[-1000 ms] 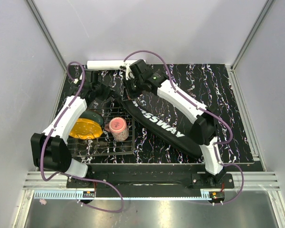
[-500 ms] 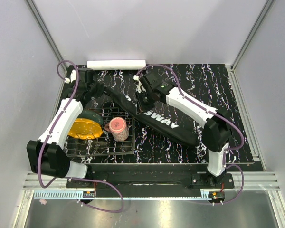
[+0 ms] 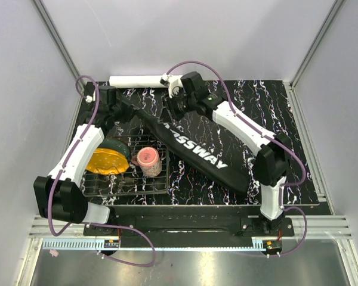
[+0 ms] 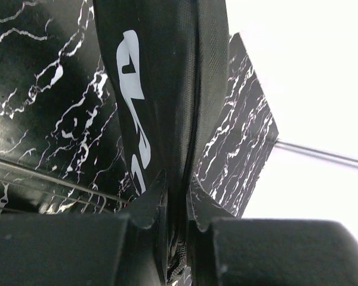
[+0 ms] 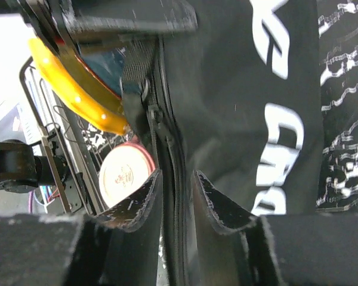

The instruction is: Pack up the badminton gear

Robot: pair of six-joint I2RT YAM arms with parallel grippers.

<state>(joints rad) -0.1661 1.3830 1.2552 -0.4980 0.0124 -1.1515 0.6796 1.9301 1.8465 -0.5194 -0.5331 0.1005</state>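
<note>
The long black CROSSWAY bag [image 3: 198,149] lies slantwise on the marbled table, from back left to front right. My left gripper [image 3: 126,112] is at its back-left end. In the left wrist view this gripper [image 4: 178,186] is shut on the bag's [image 4: 167,71] zip edge. My right gripper [image 3: 170,108] hangs over the bag's upper part. In the right wrist view its jaws [image 5: 177,174] stand a little apart astride the zip seam of the bag [image 5: 238,89], gripping nothing. A white tube [image 3: 140,80] lies along the table's back edge.
A wire rack [image 3: 144,186] at front left holds a pink cup [image 3: 148,161] and a yellow-black object [image 3: 107,161]. They also show past the right fingers: cup [image 5: 126,173], yellow object [image 5: 71,83]. White walls close in the table on three sides.
My right gripper went down along the bag and came back toward its upper part, and its jaws have parted. The left gripper has kept its hold and drawn the bag's end slightly back-left.
</note>
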